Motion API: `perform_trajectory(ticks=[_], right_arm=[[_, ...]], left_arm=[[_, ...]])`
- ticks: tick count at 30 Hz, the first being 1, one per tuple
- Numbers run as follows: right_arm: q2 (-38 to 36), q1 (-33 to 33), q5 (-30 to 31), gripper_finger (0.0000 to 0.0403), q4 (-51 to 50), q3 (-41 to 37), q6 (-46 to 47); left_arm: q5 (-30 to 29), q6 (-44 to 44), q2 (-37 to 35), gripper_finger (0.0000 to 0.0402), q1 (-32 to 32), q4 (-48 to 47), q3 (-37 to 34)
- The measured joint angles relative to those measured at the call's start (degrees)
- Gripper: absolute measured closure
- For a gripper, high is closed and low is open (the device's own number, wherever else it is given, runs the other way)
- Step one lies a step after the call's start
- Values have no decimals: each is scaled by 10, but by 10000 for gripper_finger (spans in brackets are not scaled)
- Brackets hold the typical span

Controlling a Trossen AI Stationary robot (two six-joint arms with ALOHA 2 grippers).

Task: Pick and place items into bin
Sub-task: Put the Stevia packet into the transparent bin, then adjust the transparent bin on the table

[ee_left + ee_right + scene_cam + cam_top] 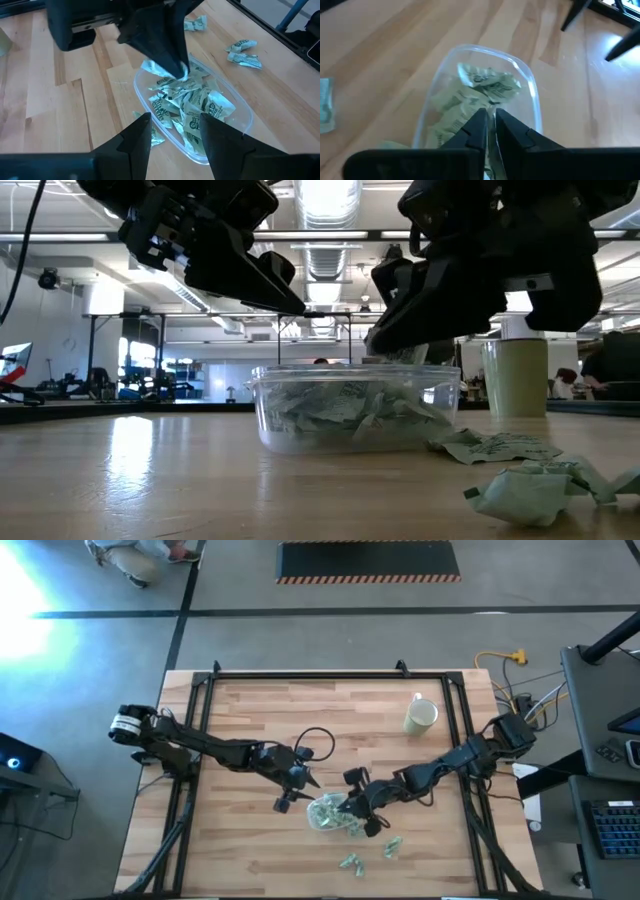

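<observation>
Crinkly pale-green wrappers are what I am dealing with: the items (187, 102) look very light, soft and springy, so I judge they will crush easily, may cling to a finger on release, and are best nipped across a loose fold or twisted end.

On my left side, the left gripper (298, 788) hangs just beside the bin (318, 820), its fingers (136, 134) spread fairly wide with nothing between them.

At the table's centre the clear bin already holds a heap of wrappers. It is thin and probably skids if nudged. In the left wrist view its oval shows clearly; from overhead I read the long axis as running roughly left-right, slightly slanted.

Further right, the right gripper (352, 808) sits directly over the bin, fingers nearly together; a pale wrapper (181, 72) seems pinched at its tip, right above the pile.

A few loose pieces (391, 846) lie flat near the front edge, pointing in no common direction.
</observation>
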Motion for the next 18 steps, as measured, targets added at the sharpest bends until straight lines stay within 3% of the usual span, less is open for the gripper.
perform_trajectory(ticks=[10,18], right_arm=[[0,-13,1,294,-3,0,28],[0,-19,-17,294,-10,0,41]], left_arm=[[0,0,0,251,0,0,0],[0,0,0,251,0,0,0]])
